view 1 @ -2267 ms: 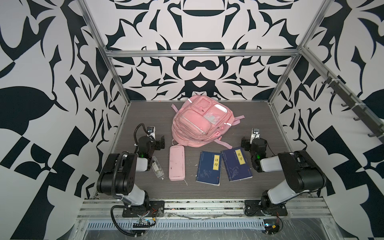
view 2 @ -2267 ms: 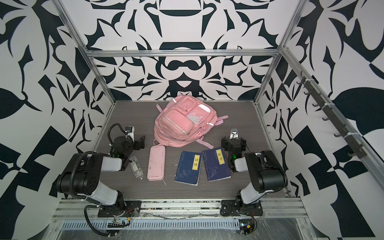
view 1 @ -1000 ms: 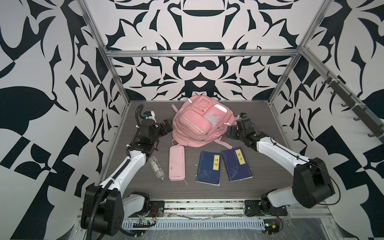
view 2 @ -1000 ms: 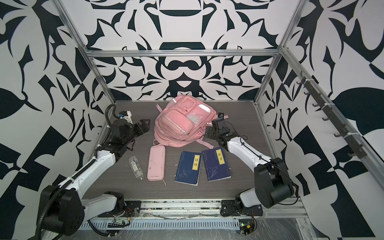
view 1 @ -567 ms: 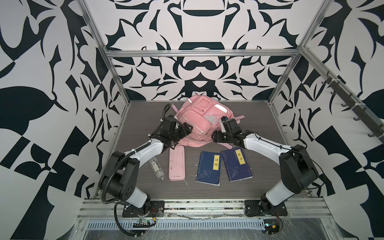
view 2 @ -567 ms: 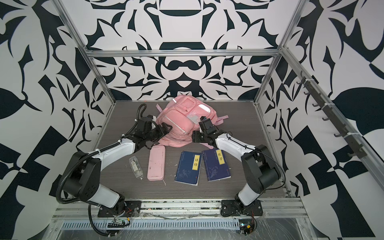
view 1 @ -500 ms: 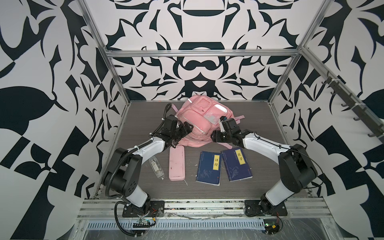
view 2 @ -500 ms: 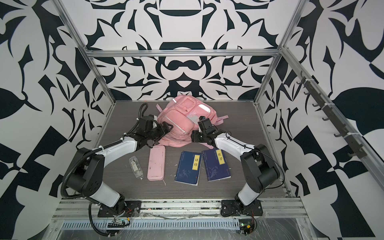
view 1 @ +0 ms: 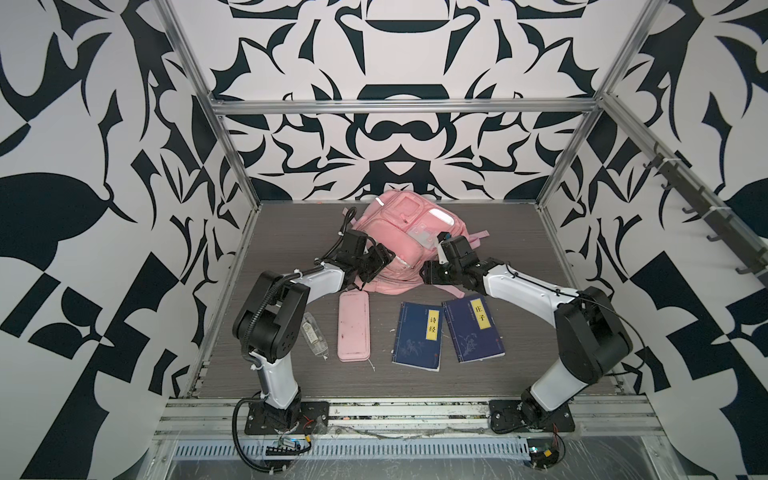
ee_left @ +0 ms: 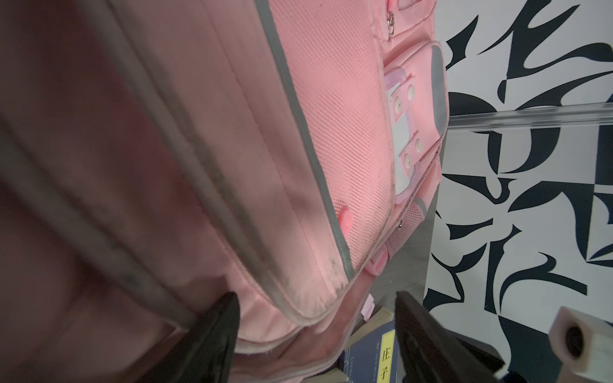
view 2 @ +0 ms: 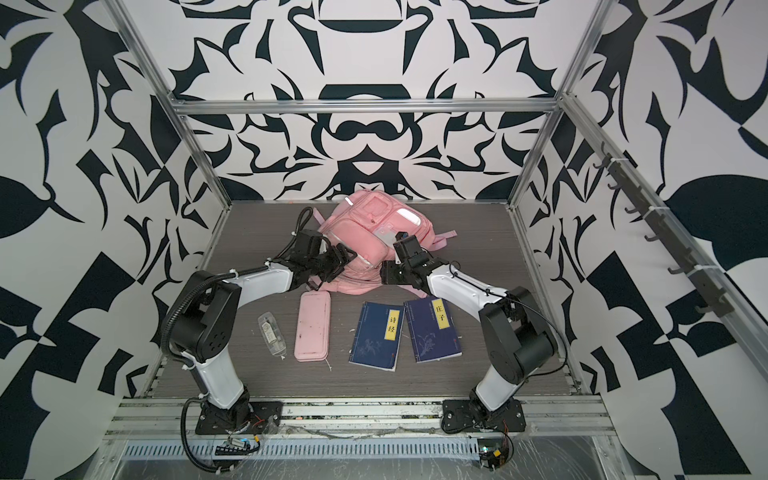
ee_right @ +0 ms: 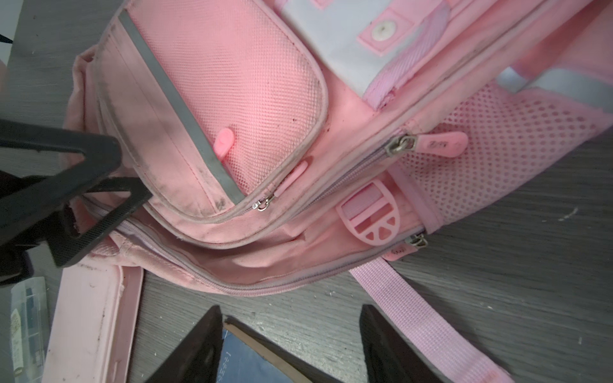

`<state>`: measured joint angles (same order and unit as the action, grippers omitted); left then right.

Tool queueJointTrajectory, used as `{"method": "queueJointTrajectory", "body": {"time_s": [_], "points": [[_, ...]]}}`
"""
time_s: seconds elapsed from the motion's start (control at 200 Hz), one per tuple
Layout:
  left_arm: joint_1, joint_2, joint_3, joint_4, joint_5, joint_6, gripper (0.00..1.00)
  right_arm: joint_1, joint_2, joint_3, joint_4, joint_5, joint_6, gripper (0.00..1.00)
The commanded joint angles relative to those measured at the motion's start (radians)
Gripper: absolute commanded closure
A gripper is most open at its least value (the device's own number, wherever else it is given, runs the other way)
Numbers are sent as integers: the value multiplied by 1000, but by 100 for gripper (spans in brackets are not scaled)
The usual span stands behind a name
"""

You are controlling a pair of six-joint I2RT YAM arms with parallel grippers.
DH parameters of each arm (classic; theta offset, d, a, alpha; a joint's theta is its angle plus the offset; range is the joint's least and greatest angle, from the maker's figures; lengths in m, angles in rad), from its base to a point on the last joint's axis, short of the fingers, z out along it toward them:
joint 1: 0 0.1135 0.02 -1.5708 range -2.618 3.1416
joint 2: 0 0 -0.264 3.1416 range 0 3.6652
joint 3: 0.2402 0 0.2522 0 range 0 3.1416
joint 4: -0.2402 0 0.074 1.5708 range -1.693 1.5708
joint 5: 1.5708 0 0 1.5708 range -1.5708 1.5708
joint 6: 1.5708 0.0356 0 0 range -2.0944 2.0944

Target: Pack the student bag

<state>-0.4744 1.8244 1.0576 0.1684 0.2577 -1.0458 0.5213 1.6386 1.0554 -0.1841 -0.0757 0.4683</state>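
Two grippers sit at the near edge of the student bag (view 1: 399,232), which lies front pockets up at the back middle of the table (view 1: 291,232), close to the rear wall in both top views. Left gripper (view 1: 376,262) is at the bag's left lower corner. In the left wrist view its fingers (ee_left: 215,335) stand spread with the corner of the pink fabric between them; one finger touches the cloth, the other is clear of it, so no pinch. Right gripper (view 1: 428,274) is at the bag's right lower edge. In the right wrist view (ee_right: 288,345) its jaws are spread over bare table and a blue book (ee_right: 245,361), just short of the zipped seam, with nothing between them. The same view shows a left finger (ee_right: 83,185) lying on the front pocket's corner. Zips visible there are drawn closed. In front of the bag lie a pink pencil case (view 1: 353,326), the blue book (view 1: 417,334), a second blue book (view 1: 473,328) and a small clear bottle (view 1: 313,334), all apart from the bag except the pencil case, whose far end is just beside it.
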Motion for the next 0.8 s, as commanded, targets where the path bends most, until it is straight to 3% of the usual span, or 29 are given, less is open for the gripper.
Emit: {"method": "queueJointTrajectory", "body": {"time_s": [0.0,0.33,0.43,0.695,0.795], "points": [[-22,28,43,2,3,-32,25,5,-56,-13,-12,30,-8,35],[-46,93,87,-9,-18,-86,37,2,-104,-56,-29,74,-22,45],[-48,90,96,-8,-27,-83,51,2,-119,-63,-37,88,-49,47],[-49,26,144,-48,-21,-16,100,-33,-140,-149,76,87,-84,45],[-48,-10,160,-79,-15,12,100,-63,-133,-175,131,70,-93,44]]}}
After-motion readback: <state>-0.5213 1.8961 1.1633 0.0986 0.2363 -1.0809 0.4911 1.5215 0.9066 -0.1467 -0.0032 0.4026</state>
